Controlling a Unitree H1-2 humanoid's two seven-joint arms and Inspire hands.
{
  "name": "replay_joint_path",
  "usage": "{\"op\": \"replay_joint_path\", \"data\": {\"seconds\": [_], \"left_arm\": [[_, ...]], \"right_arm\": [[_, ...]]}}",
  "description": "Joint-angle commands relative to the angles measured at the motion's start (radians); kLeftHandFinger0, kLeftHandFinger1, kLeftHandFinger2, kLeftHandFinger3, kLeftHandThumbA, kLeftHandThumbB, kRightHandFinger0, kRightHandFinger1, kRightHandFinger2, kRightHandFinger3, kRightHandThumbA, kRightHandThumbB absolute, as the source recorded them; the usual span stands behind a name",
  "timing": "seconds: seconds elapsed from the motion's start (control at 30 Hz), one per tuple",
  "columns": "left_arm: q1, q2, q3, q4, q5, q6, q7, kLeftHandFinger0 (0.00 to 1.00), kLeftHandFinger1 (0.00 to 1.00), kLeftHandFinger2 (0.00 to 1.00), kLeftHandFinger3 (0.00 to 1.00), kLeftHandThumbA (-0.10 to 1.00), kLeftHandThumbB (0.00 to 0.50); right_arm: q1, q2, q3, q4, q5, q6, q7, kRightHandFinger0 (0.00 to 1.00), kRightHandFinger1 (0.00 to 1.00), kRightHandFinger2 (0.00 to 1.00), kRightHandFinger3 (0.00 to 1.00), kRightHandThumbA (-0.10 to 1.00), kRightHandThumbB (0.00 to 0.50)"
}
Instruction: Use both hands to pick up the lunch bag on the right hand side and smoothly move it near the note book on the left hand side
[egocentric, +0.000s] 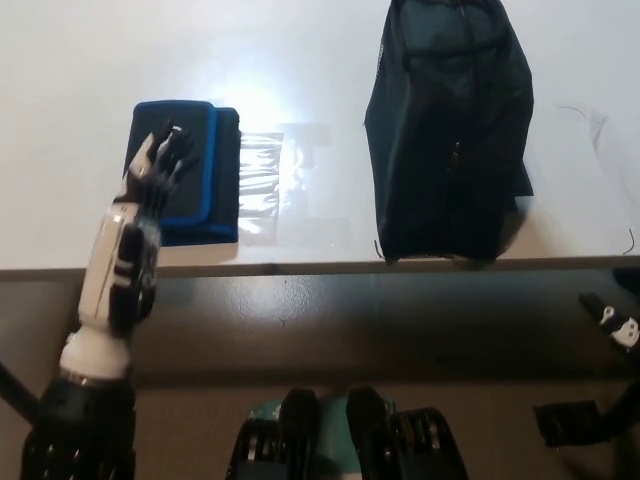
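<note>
Lunch bag (450, 140) stands untouched at upper right of the frame; this is the reach stage, and next both hands must close in on its sides. Left hand (157, 168), fingers spread, hovers over the notebook (205, 170) at upper left, hiding any print. Right hand (618, 325), lower right edge: state unclear.

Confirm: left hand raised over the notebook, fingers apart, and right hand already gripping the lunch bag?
Not quite. The head view shows the left hand over the notebook, fingers apart, but the right hand is low at the right edge, clear of the lunch bag.
</note>
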Motion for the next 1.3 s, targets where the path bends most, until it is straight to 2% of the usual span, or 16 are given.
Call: {"op": "replay_joint_path", "data": {"seconds": [0.0,0.1,0.27,0.33,0.37,0.4,0.47,0.57,0.63,0.67,0.77,0.97,1.07,1.13,1.17,1.27], "left_arm": [[-0.108,0.001,-0.018,-0.022,0.038,0.092,0.004,1.0,1.0,1.0,1.0,1.0,0.27],[-0.171,-0.009,-0.033,-0.012,0.068,0.12,0.01,1.0,1.0,1.0,1.0,1.0,0.238],[-0.235,-0.019,-0.054,0.015,0.121,0.159,0.017,1.0,1.0,1.0,1.0,1.0,0.252],[-0.261,-0.029,-0.066,0.029,0.141,0.175,0.02,1.0,1.0,1.0,1.0,1.0,0.241],[-0.269,-0.033,-0.069,0.034,0.145,0.184,0.022,1.0,1.0,1.0,1.0,1.0,0.224],[-0.278,-0.037,-0.072,0.038,0.151,0.195,0.023,1.0,1.0,1.0,1.0,1.0,0.199],[-0.306,-0.052,-0.078,0.058,0.163,0.224,0.029,1.0,1.0,1.0,1.0,1.0,0.221],[-0.34,-0.061,-0.085,0.096,0.155,0.251,0.018,1.0,1.0,1.0,1.0,1.0,0.199],[-0.367,-0.076,-0.086,0.134,0.157,0.259,0.027,1.0,1.0,1.0,1.0,1.0,0.22],[-0.392,-0.092,-0.083,0.17,0.143,0.27,0.031,1.0,1.0,1.0,1.0,1.0,0.23],[-0.43,-0.11,-0.076,0.226,0.124,0.283,0.032,1.0,1.0,1.0,1.0,1.0,0.215],[-0.515,-0.137,-0.063,0.401,0.104,0.247,0.039,1.0,1.0,1.0,1.0,1.0,0.217],[-0.553,-0.157,-0.051,0.467,0.085,0.255,0.043,1.0,1.0,1.0,1.0,1.0,0.232],[-0.576,-0.165,-0.044,0.506,0.078,0.255,0.049,1.0,1.0,1.0,1.0,1.0,0.245],[-0.588,-0.167,-0.041,0.53,0.076,0.252,0.052,1.0,1.0,1.0,1.0,1.0,0.262],[-0.619,-0.175,-0.03,0.59,0.071,0.247,0.065,1.0,1.0,1.0,1.0,1.0,0.269]], "right_arm": [[-0.064,-0.021,-0.023,-0.003,0.053,-0.004,-0.014,1.0,1.0,1.0,1.0,1.0,0.237],[-0.094,-0.023,-0.03,0.0,0.049,0.01,-0.019,1.0,1.0,1.0,1.0,1.0,0.248],[-0.13,-0.023,-0.034,-0.013,0.076,0.047,-0.015,1.0,1.0,1.0,1.0,1.0,0.227],[-0.15,-0.026,-0.033,-0.015,0.093,0.067,-0.011,1.0,1.0,1.0,1.0,1.0,0.215],[-0.157,-0.027,-0.033,-0.017,0.1,0.082,-0.01,1.0,1.0,1.0,1.0,1.0,0.221],[-0.165,-0.028,-0.033,-0.021,0.108,0.101,-0.01,1.0,1.0,1.0,1.0,0.99,0.202],[-0.189,-0.029,-0.033,-0.023,0.124,0.135,-0.009,1.0,1.0,1.0,1.0,0.97,0.202],[-0.225,-0.028,-0.03,-0.012,0.147,0.171,-0.006,1.0,1.0,1.0,1.0,0.93,0.199],[-0.249,-0.026,-0.029,-0.001,0.156,0.199,-0.006,1.0,1.0,1.0,1.0,0.94,0.215],[-0.272,-0.026,-0.027,0.013,0.172,0.217,-0.001,1.0,1.0,1.0,1.0,0.94,0.203],[-0.303,-0.027,-0.022,0.043,0.169,0.222,0.004,1.0,1.0,1.0,1.0,0.96,0.175],[-0.378,-0.015,-0.021,0.137,0.169,0.226,0.005,1.0,1.0,1.0,1.0,0.97,0.157],[-0.412,-0.02,-0.015,0.185,0.172,0.239,0.015,1.0,1.0,1.0,1.0,1.0,0.165],[-0.435,-0.017,-0.015,0.219,0.179,0.238,0.02,1.0,1.0,1.0,1.0,1.0,0.194],[-0.447,-0.016,-0.015,0.239,0.185,0.236,0.024,1.0,1.0,1.0,1.0,1.0,0.193],[-0.477,-0.01,-0.019,0.282,0.214,0.247,0.034,1.0,1.0,1.0,1.0,1.0,0.203]]}}
